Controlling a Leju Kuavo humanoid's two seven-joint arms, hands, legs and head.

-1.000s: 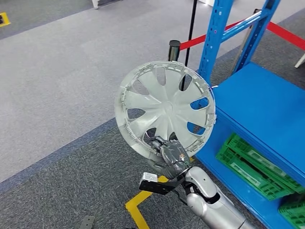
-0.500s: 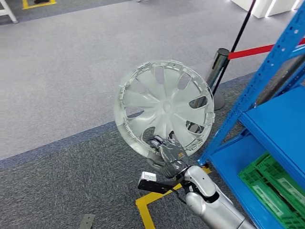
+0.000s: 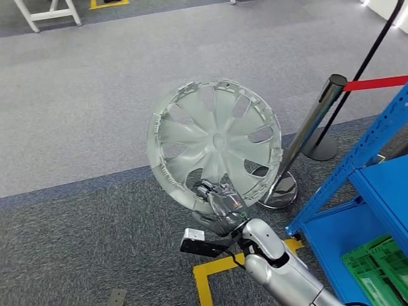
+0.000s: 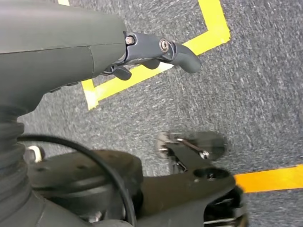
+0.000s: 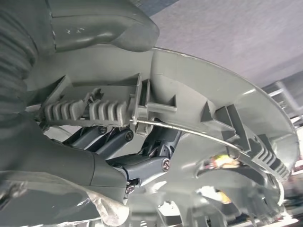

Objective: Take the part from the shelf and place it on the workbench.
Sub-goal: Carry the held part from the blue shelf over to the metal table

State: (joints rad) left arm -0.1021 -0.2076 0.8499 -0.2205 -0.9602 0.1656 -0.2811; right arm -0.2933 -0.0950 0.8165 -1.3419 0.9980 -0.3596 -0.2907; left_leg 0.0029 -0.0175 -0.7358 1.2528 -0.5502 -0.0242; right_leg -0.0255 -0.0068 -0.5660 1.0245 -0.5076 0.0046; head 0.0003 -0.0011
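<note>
I see the part, a silver wheel cover (image 3: 215, 143), held up in the air by my right hand (image 3: 222, 207), which grips it at its lower rim. The cover stands above the hand, nearly upright and tipped a little, its inner side with the spokes and clip ring facing me. In the right wrist view the thumb (image 5: 103, 26) lies on one face of the rim (image 5: 200, 90) and the darker fingers (image 5: 143, 165) are hooked through onto the other, so the grip is closed on the cover.

My left hand (image 4: 150, 52) hangs low over dark grey carpet (image 4: 257, 85) and a yellow floor line (image 4: 214, 28). Its fingers are loosely curled and nothing is between them, but I cannot tell whether it counts as wide or closed.

Beyond the right hand and to its right stands a chrome barrier post (image 3: 308, 137) with a red belt (image 3: 375, 83). Further right is the blue shelf (image 3: 380, 191), with green crates (image 3: 380, 268) on its lowest level. Yellow floor tape (image 3: 211, 277) lies just below the hand.
</note>
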